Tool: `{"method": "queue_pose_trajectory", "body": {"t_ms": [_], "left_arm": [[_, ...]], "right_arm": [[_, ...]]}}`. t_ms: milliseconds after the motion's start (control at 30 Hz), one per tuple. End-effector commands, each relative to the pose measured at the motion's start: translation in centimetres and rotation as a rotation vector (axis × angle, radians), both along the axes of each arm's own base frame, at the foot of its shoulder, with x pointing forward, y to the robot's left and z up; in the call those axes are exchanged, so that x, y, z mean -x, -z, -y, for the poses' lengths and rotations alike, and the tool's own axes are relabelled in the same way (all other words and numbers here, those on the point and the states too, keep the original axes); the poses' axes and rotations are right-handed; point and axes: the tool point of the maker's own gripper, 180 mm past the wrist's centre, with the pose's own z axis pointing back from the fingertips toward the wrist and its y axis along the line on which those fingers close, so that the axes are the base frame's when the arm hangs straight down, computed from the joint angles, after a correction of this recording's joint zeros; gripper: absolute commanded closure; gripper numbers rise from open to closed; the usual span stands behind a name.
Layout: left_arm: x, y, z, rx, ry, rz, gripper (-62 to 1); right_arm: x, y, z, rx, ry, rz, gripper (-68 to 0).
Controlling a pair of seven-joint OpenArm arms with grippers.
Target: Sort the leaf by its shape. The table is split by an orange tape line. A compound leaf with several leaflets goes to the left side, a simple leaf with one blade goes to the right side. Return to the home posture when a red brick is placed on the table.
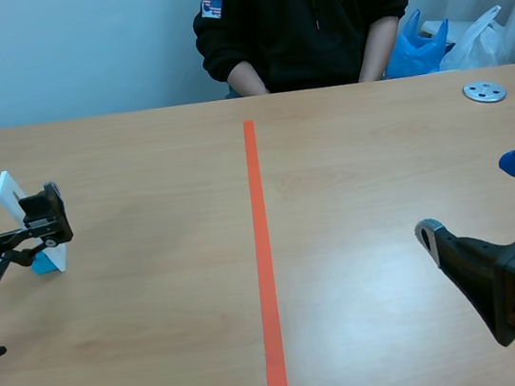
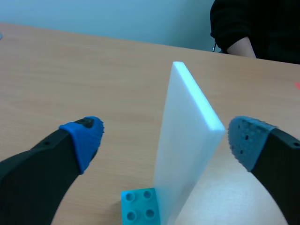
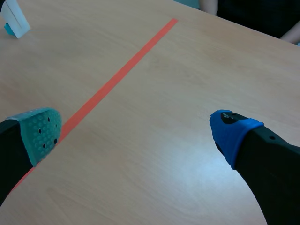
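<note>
A white card [image 1: 15, 200] stands upright in a small blue brick base [image 1: 45, 264] on the left half of the table; no leaf picture shows from these angles. My left gripper [image 1: 9, 216] is open around it. In the left wrist view the card [image 2: 187, 140] and its base [image 2: 139, 206] sit between the fingers of the left gripper [image 2: 164, 136], with gaps on both sides. My right gripper [image 1: 477, 199] hangs open and holds nothing over the right half. The right wrist view shows the right gripper [image 3: 136, 129] above bare wood and the card [image 3: 14, 18] far off.
An orange tape line [image 1: 265, 269] splits the table down the middle. A small metal disc [image 1: 484, 92] lies at the far right. A person [image 1: 309, 13] in a black hoodie sits across the table, with plastic bags [image 1: 414, 46] beside them.
</note>
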Motion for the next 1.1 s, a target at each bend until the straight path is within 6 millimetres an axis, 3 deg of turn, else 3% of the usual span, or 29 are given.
{"method": "queue_pose_trajectory", "body": {"t_ms": [0, 333, 533, 800, 1067], "left_arm": [[-1.1, -3.0, 0.0, -0.005, 0.017, 0.078, -62.3], [-0.6, -7.5, 0.5, -0.056, 0.091, 0.083, -62.3], [1.8, -10.4, 3.6, -0.093, 0.245, 0.115, -62.3], [7.1, -11.4, 10.2, -0.080, 0.472, 0.103, -62.3], [12.4, -9.7, 13.7, -0.041, 0.570, -0.002, -62.3]], "right_arm": [[-0.3, -1.1, 0.1, -0.018, 0.005, 0.035, -67.9], [-0.3, -1.1, 0.1, -0.018, 0.005, 0.036, -67.9], [-0.4, -1.2, 0.1, -0.020, 0.005, 0.039, -67.9], [-0.3, -1.1, 0.1, -0.019, 0.005, 0.038, -67.9], [-0.5, -1.7, 0.2, -0.022, 0.003, 0.050, -67.9]]}}
